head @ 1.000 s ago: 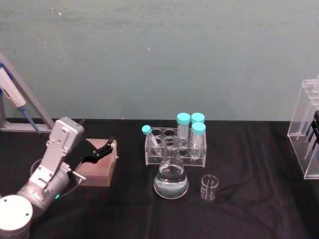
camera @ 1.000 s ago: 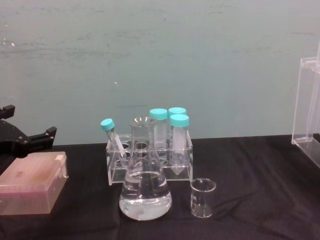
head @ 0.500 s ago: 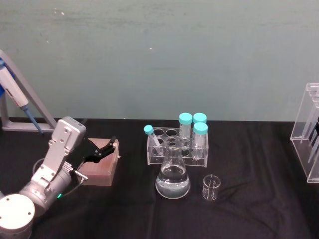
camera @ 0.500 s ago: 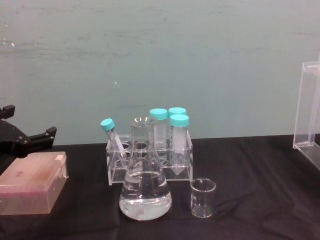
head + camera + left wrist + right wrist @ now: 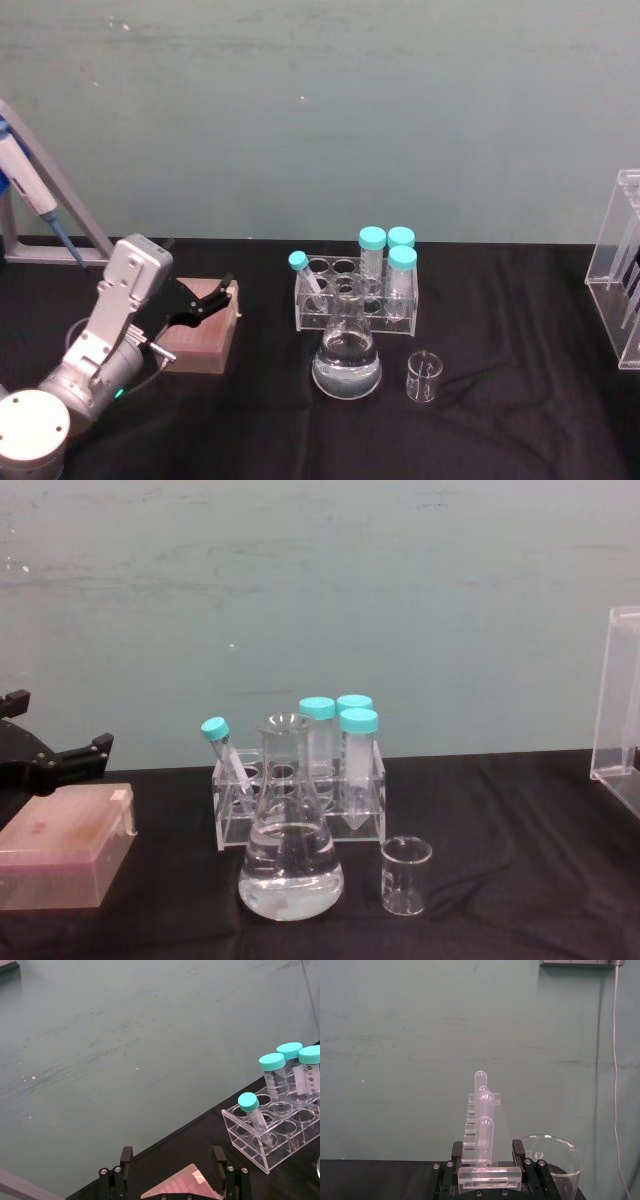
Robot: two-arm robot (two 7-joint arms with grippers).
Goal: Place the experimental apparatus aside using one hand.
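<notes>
A tall clear acrylic rack [image 5: 627, 285] of long round-topped tubes [image 5: 481, 1122] stands at the far right of the table, also at the chest view's right edge [image 5: 620, 720]. My right gripper [image 5: 487, 1152] is shut on its base. A conical flask [image 5: 346, 360] of clear liquid and a small glass beaker [image 5: 423, 377] sit at the table's middle, with the flask [image 5: 290, 865] left of the beaker [image 5: 406, 877]. My left gripper [image 5: 215, 295] hangs open just above the pink box [image 5: 200, 335] at the left.
A low clear rack [image 5: 355, 295] with teal-capped tubes stands behind the flask. A pipette on its stand [image 5: 30, 190] leans at the far left. A larger glass beaker [image 5: 552, 1160] sits beside the right gripper. Black cloth covers the table, with a green wall behind.
The tall acrylic rack has shifted to the right, towards the edge of the head and chest views. The left arm, flask and beaker have stayed put.
</notes>
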